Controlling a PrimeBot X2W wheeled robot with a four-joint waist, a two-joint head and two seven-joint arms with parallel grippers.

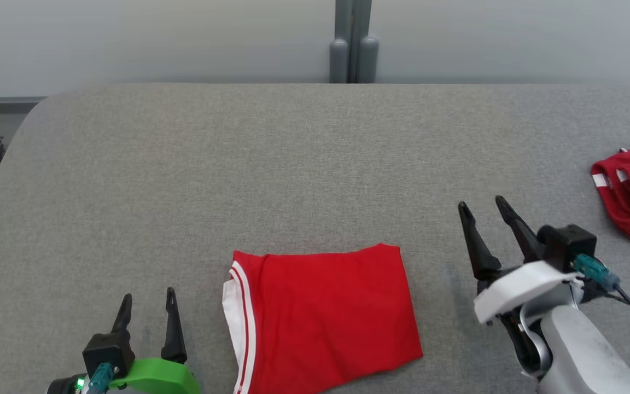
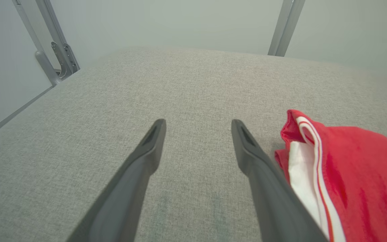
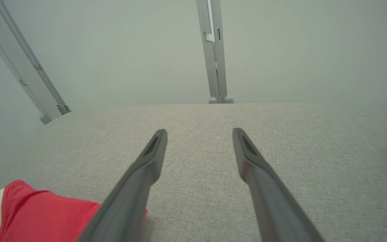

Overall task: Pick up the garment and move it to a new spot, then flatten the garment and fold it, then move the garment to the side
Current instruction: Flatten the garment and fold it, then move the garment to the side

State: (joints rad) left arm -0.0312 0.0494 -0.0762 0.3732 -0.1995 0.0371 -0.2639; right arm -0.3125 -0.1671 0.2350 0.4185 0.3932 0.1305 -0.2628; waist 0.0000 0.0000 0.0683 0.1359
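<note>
At lower centre lies the folded red garment [image 1: 326, 314]; left hand [image 1: 148, 294] and right hand [image 1: 481, 202], both spread empty, should pinch all layers.

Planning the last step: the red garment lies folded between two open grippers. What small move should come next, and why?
Probably ease the left gripper toward the folded garment's striped edge and close on it, to drag it aside. The fold looks finished, the right gripper stands open and clear, and that edge lies just beside the left fingers.
</note>
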